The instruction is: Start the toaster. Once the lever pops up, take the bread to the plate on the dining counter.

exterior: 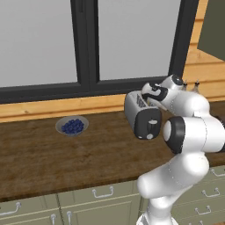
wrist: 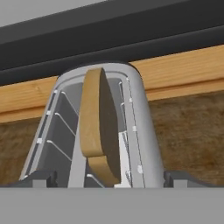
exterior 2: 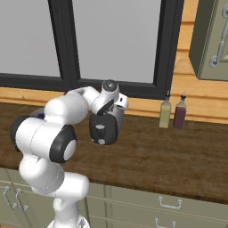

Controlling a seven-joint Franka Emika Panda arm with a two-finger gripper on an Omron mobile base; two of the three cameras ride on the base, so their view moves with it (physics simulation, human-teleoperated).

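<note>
The silver-grey toaster (exterior: 134,110) stands on the dark wood worktop (exterior: 39,154) under the window, its black end face (exterior 2: 103,129) and round knob (exterior: 150,136) turned toward me. A tan-brown bread (wrist: 95,127) slice stands upright in one slot, sticking up above the toaster's top (wrist: 135,113). My gripper (wrist: 111,177) hangs just over the toaster top, open, with one fingertip (wrist: 40,177) on each side of the slice and touching nothing. In the base views the hand (exterior: 154,93) sits at the toaster's far top edge. The lever is too small to make out. The plate and dining counter are out of view.
A grey bowl of blueberries (exterior: 72,126) sits on the worktop left of the toaster. Two bottles (exterior 2: 173,112) stand by the wooden back wall to the right. A wall cabinet (exterior 2: 209,40) hangs at the upper right. Handled drawers (exterior: 103,192) run below the worktop.
</note>
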